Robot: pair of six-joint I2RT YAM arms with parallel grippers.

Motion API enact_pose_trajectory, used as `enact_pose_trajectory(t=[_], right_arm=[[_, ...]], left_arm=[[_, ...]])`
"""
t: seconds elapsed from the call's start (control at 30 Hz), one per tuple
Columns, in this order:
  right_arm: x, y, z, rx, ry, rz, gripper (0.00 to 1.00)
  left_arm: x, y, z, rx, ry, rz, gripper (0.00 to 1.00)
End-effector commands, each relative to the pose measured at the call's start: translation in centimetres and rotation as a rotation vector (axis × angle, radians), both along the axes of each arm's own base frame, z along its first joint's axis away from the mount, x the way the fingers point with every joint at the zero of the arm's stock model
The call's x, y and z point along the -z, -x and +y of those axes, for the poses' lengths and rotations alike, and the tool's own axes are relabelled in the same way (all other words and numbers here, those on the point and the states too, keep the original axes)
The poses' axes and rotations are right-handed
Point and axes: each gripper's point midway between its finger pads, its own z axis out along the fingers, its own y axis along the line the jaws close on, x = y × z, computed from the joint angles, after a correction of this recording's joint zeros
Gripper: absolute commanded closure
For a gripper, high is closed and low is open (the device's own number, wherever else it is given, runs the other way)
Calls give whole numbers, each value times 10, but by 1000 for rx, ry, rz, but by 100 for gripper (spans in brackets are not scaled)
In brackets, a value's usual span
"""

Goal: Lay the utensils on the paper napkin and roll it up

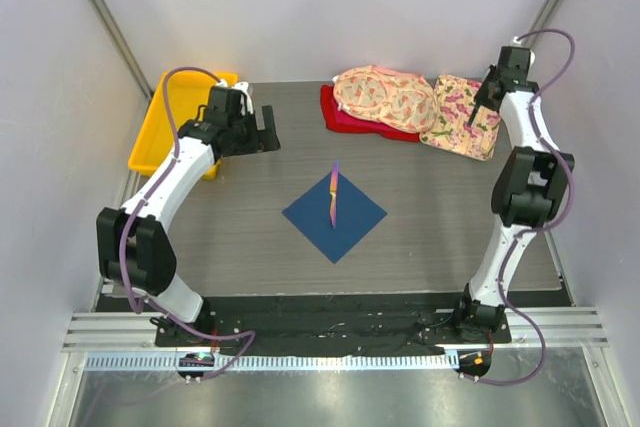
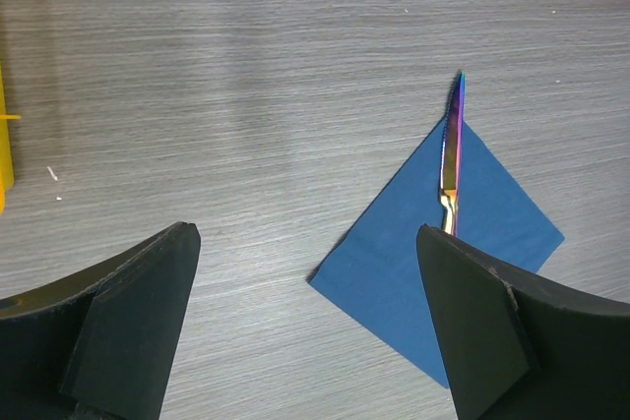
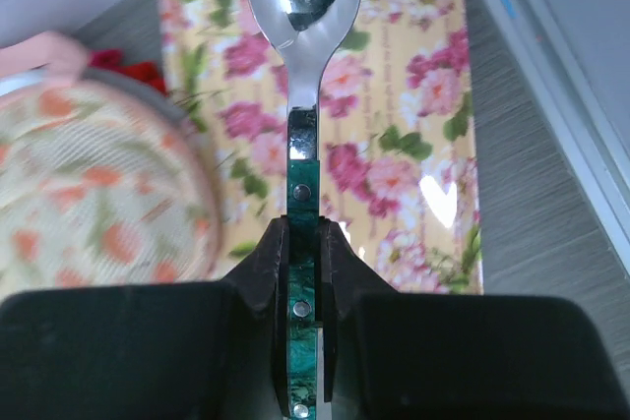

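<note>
Right gripper [image 3: 305, 243]: black jaws pinched tight on the spoon [image 3: 303, 145], gripping the flat green marbled handle with its silver rivets. The shiny oval metal bowl points away from the wrist. The spoon is held over a yellow floral cloth [image 3: 413, 145] with pink roses and green leaves, flat and rectangular. It hangs clear of the cloth. Left of that cloth is a rounded pale fabric piece [image 3: 89, 184] with a peach print and pink trim, and a bit of red cloth [image 1: 345, 117] shows under it. In the top view all of this sits at the table's far right.

Left gripper [image 2: 310, 322]: jaws spread wide, holding nothing. The fingers [image 2: 138, 312] are chunky, matte black wedges. It hangs above the grey wood-grain table [image 1: 240, 207], far left, near a yellow plastic tray [image 1: 160, 132] at the table's edge.

Napkin [image 1: 355, 215]: thin navy square, plain, lying flat mid-table, turned like a diamond. It is between the arms and well apart from both grippers.

On it lies a slim iridescent utensil [image 2: 452, 154], a glossy purple-to-gold blade shape, narrow and tapering. It runs roughly along the napkin's diagonal, its pointed tip poking past the far corner onto bare table. In the left wrist view its near end is hidden behind the finger.
</note>
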Motion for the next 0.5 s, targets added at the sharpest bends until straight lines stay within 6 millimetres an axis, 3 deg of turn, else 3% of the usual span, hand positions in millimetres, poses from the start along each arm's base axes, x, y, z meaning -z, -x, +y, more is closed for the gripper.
enact_pose_trajectory(t=[0.0,0.03,0.07,0.1,0.13,0.17,0.2,0.23,0.27,0.3,0.33,0.37,0.47], right_arm=[[-83,30,63,-238,-70,-151,99],[-68,44,81,-278,-97,-115,99],[-69,53,99,-328,-134,-115,99],[-86,66,111,-356,-138,-147,99],[-67,81,126,-376,-163,-102,99],[-66,91,151,-411,-178,-97,99],[-74,104,162,-427,-182,-113,99],[-52,122,184,-465,-195,-63,99],[-53,130,216,-524,-200,-86,99],[-57,141,227,-541,-189,-109,99],[-35,154,237,-547,-189,-71,99],[-33,163,263,-591,-194,-78,99],[-8,179,285,-559,-212,-27,99]], left_arm=[[-40,-3,7,-24,23,-134,0],[-40,-2,9,-25,29,-133,0],[-43,-1,11,-28,36,-141,0],[-46,0,11,-32,53,-142,0],[-44,1,12,-37,70,-138,0],[-46,1,14,-41,94,-138,0],[-50,2,14,-43,120,-146,0],[-50,4,14,-45,132,-144,0],[-53,4,14,-42,150,-157,0],[-56,5,14,-44,162,-167,0],[-58,5,14,-44,167,-177,0],[-57,6,13,-43,173,-177,0],[-56,9,13,-44,179,-179,0]])
